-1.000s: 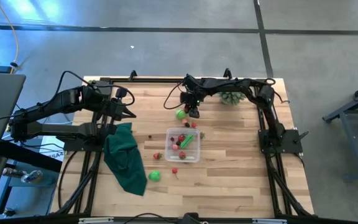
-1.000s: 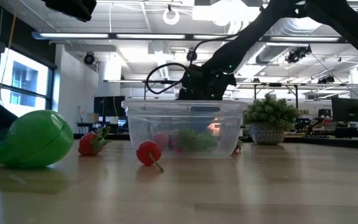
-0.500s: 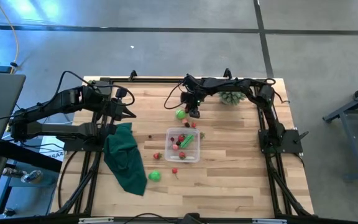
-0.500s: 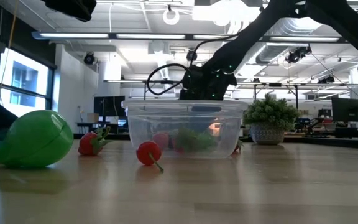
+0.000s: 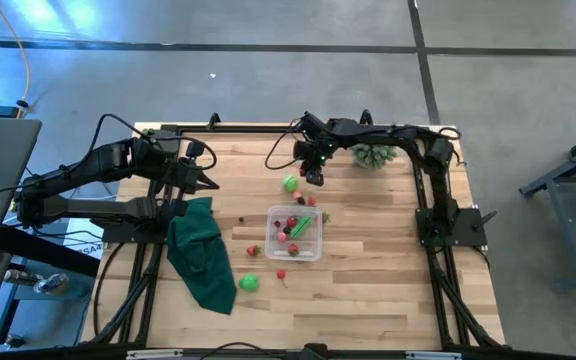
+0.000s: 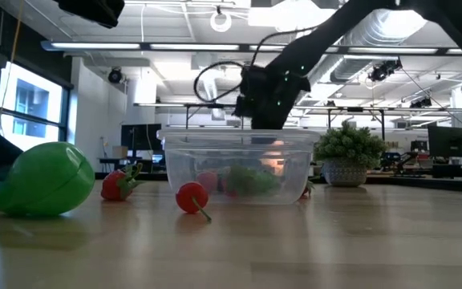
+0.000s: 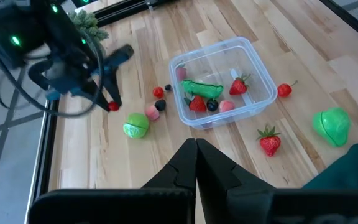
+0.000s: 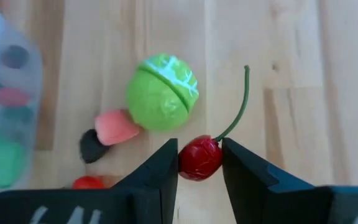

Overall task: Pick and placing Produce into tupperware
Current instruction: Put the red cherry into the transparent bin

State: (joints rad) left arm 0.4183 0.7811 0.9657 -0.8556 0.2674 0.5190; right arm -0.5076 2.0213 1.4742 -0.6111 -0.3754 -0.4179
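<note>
the right gripper [image 8: 199,163] pinches a red cherry [image 8: 199,157] above the table [image 5: 368,300] — the left gripper [image 7: 196,163] waits, fingers pressed together.

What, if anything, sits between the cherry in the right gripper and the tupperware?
The right gripper holds the cherry above the table. Between it and the tupperware lie a green round piece, a pink piece and a dark piece, all low on the wood.
</note>
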